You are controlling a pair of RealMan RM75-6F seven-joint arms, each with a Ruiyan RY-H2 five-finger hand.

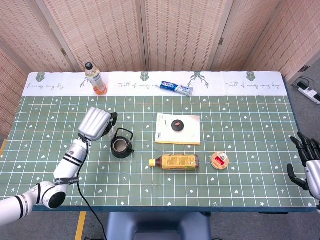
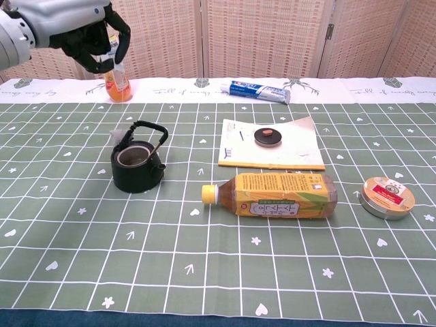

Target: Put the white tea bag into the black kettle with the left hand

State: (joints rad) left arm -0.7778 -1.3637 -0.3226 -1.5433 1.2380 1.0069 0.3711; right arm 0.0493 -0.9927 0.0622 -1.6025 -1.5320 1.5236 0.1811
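- Woven screens close off the back of the room, and a green checked cloth covers the worktop [image 1: 240, 125] where everything stands.
- Dark fingers [image 2: 102, 41] of the left hand [image 1: 97, 124] are curled in tightly, high above the cloth and up-left of the kettle.
- No thread shows in either view, being too fine. The white tea bag [image 2: 117, 134] seems to dangle straight below those fingers, so I judge it is pinched by its string.
- Hanging this way, the tea bag sits just beside the kettle's raised handle, on its left, outside the pot and not yet over the mouth.
- Holding by the string keeps the bulky hand clear of the narrow opening, so only the small bag has to go in.
- Standing upright with its mouth uncovered, the black kettle [image 1: 121, 145] is ready to take the bag. The handle arches across the top and could snag it.
- A small dark lid [image 1: 177, 125], probably the kettle's own, rests well apart on a sheet of paper [image 1: 187, 134], which explains the open pot.
- Near the front edge lie a yellow bottle [image 1: 174, 161] on its side and a round tin [image 1: 219, 160], both away from the left arm's reach.
- Along the white border at the back stand an orange drink bottle [image 1: 95, 80] and a toothpaste tube [image 1: 176, 88].
- Off the right end of the worktop, the right hand [image 1: 307, 160] hangs with fingers spread and nothing in it, out of the way since the task is the left's.
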